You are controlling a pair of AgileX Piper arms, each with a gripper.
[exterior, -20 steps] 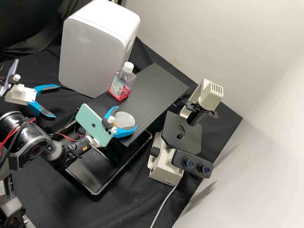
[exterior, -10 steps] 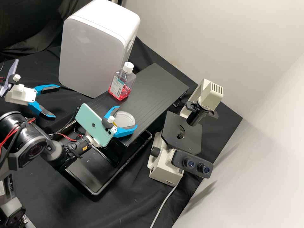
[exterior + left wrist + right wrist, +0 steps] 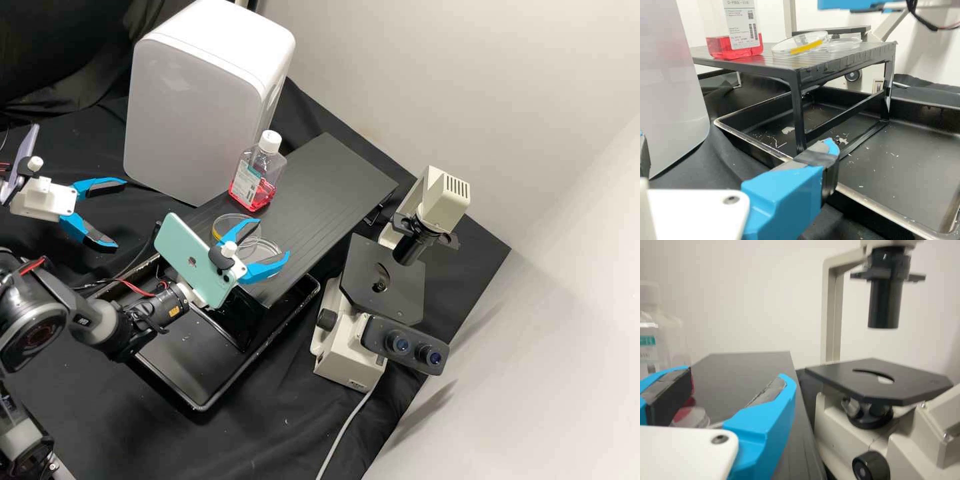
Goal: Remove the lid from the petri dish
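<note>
— Any writing to be seen?
— The bottle wears a white label with lines of small print and a barcode
— Anything else?
— A small logo on the back of the phone, and a plain yellow strip on the tilted petri dish piece, with no legible writing

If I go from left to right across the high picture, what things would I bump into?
left gripper → bottle of red liquid → microscope
</note>
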